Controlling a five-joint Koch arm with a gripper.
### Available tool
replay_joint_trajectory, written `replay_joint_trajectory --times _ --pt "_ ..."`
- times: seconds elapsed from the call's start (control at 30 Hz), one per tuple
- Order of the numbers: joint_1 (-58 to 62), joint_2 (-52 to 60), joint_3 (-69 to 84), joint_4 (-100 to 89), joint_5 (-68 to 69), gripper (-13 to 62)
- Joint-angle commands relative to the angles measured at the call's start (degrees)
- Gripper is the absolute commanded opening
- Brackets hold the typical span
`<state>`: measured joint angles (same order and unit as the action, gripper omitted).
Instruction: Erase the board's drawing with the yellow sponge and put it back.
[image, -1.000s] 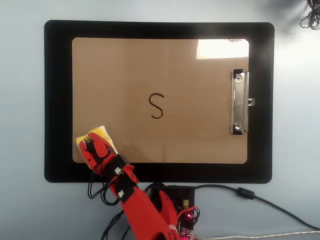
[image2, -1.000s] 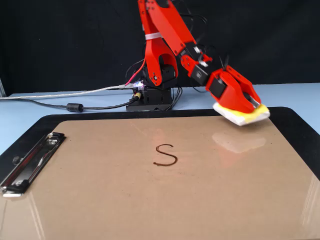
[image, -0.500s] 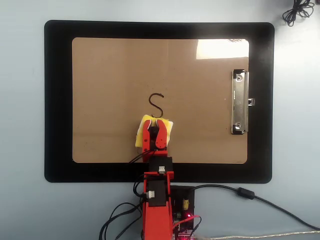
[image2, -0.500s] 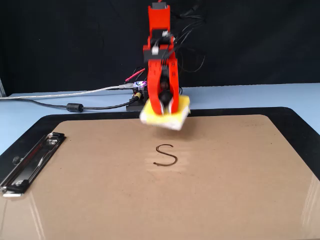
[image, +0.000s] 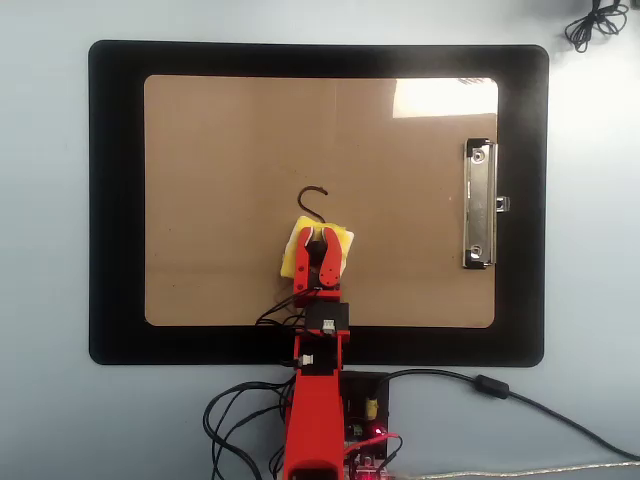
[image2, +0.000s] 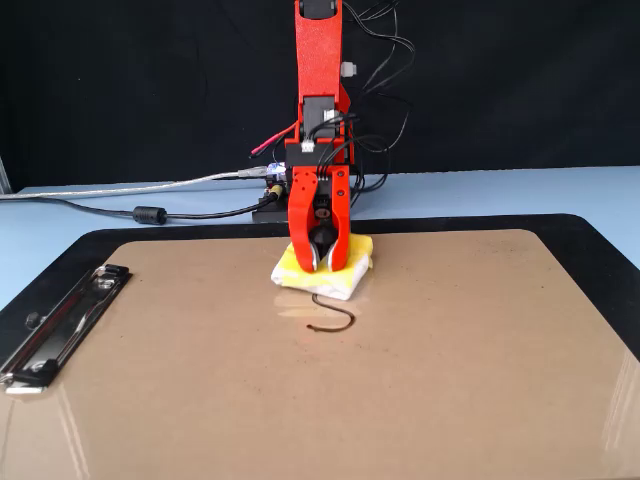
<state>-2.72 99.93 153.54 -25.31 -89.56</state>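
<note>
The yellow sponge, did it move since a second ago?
Yes. In the overhead view the yellow sponge, held in the gripper, went from the board's bottom-left corner rightward to the middle, where it now covers the lower part of the drawing.

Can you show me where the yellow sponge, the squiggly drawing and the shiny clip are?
yellow sponge (image2: 289, 271), fixed view, its yellow top.
drawing (image2: 345, 322), fixed view, its hooked end.
clip (image: 479, 205), overhead view, middle of the bar.
</note>
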Motion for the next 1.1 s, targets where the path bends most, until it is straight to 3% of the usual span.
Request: replay_joint_trajectory --times 0.0,0.23,0.33,0.53,0.6,0.7,0.9,1.0,1.07 --pt "-0.4 -6.8 -4.7 -9.3 0.2 -8.1" --pt "3.3 -29.9 -27.4 -14.2 0.4 -8.1" --pt "4.9 -27.7 -22.6 -14.5 0.4 -8.1" --pt "5.0 -6.8 3.9 -18.8 0.4 -8.1" --pt "4.7 -4.3 6.3 -18.8 0.4 -8.1" --pt "4.7 -10.3 -0.6 -18.5 0.4 -8.1" --pt "5.1 -36.2 -29.0 -18.8 0.3 -8.1" --pt "4.9 -35.7 -27.1 -19.1 0.4 -8.1" --pt "4.7 -29.1 -19.1 -19.2 0.4 -8.1"
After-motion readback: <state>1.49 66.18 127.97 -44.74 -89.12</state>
